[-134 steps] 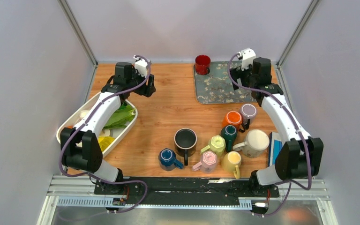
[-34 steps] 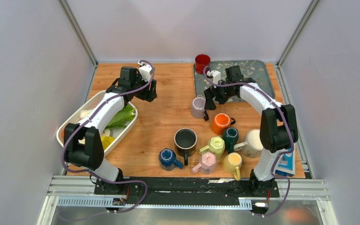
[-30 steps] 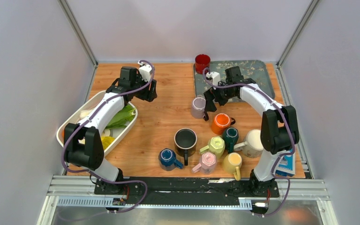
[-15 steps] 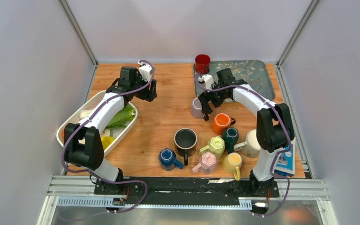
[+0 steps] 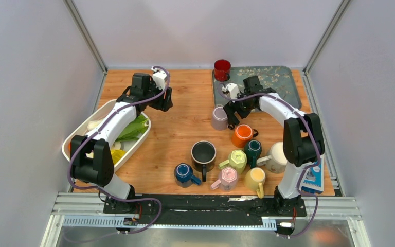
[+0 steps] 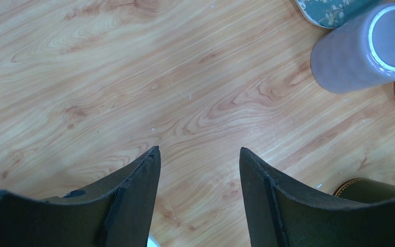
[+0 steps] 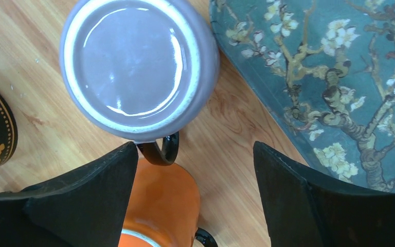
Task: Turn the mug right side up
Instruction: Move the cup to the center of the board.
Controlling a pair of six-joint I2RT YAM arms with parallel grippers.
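The lavender mug (image 5: 219, 118) stands upside down on the wooden table, just in front of the floral mat's near left corner. In the right wrist view its flat base (image 7: 133, 62) faces up and its black handle (image 7: 160, 149) points toward the orange mug (image 7: 159, 206). My right gripper (image 5: 233, 111) is open and empty beside the mug, its jaws (image 7: 194, 149) standing wide over the handle and bare wood. My left gripper (image 5: 163, 101) is open and empty over bare table (image 6: 199, 150). The lavender mug also shows at the top right of the left wrist view (image 6: 370, 49).
A red mug (image 5: 222, 69) stands on the mat's far left corner. Several mugs cluster near the front: black (image 5: 203, 153), blue (image 5: 184, 173), orange (image 5: 242, 135), teal (image 5: 251, 148), cream (image 5: 279, 156). A white tub (image 5: 82, 135) sits at left, a blue carton (image 5: 313, 177) at right.
The right arm carried the lavender mug from the right-hand cluster to the table's middle, set it down base up, let go and stayed close beside it. The left arm barely moved.
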